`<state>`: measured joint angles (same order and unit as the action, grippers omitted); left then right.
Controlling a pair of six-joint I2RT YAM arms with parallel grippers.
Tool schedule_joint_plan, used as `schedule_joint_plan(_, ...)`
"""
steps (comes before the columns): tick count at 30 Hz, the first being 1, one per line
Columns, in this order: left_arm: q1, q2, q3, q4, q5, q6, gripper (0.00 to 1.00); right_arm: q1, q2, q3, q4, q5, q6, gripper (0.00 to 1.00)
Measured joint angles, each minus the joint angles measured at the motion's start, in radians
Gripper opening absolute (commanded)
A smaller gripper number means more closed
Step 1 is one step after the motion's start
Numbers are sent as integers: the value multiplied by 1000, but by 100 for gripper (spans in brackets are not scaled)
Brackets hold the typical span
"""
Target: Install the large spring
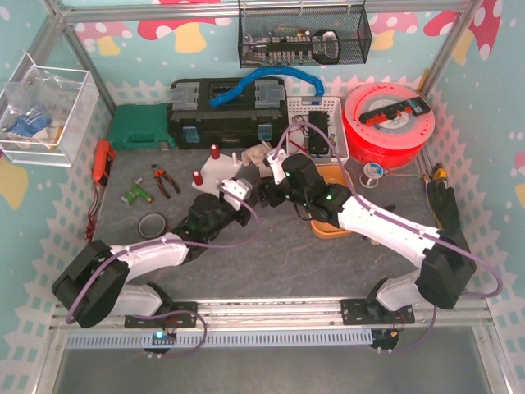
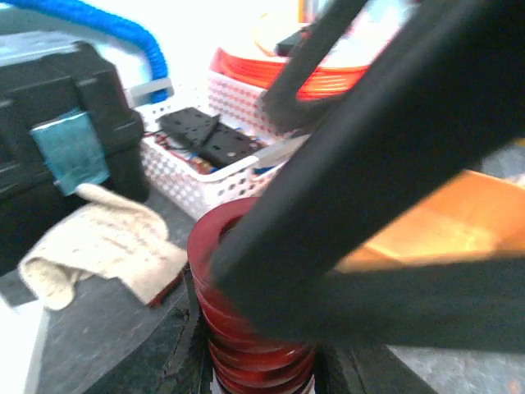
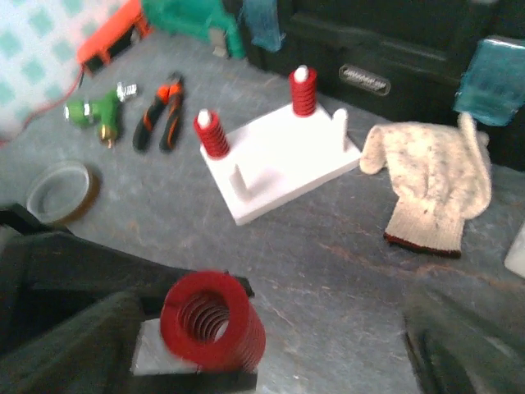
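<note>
The large red spring (image 3: 212,322) is clamped between the black fingers of my left gripper (image 2: 262,361) and held well above the table, its open end facing the right wrist camera. In the left wrist view the spring (image 2: 246,328) stands between the two fingers. My right gripper (image 3: 271,361) is open, its fingers spread wide; one finger (image 2: 385,139) crosses just over the spring's top. The white base plate (image 3: 283,168) lies beyond, with two small red springs (image 3: 215,135) on pegs and two bare white pegs. In the top view both grippers meet beside the plate (image 1: 215,174).
A knitted glove (image 3: 431,176) lies right of the plate. Pliers (image 3: 160,119), a green tool (image 3: 97,111) and a clear tape ring (image 3: 57,190) lie to its left. A black toolbox (image 1: 225,115), white basket (image 2: 197,176), orange tray (image 1: 332,228) and red spool (image 1: 385,115) lie behind and to the right.
</note>
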<state>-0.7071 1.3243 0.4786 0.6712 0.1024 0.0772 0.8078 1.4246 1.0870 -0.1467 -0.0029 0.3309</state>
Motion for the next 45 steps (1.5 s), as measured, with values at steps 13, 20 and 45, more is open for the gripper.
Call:
schedule_joint_plan(13,174,32,0,-52,-192,-281,0,-16,-348,-160,166,275,31,99)
schedule_joint_plan(20,262,83,1,-69,-261,-379,0,-23,-512,-369,225,358,-26,99)
schedule_joint_plan(45,384,162,3,-30,-105,-432,0,-23,-660,-591,355,396,-136,99)
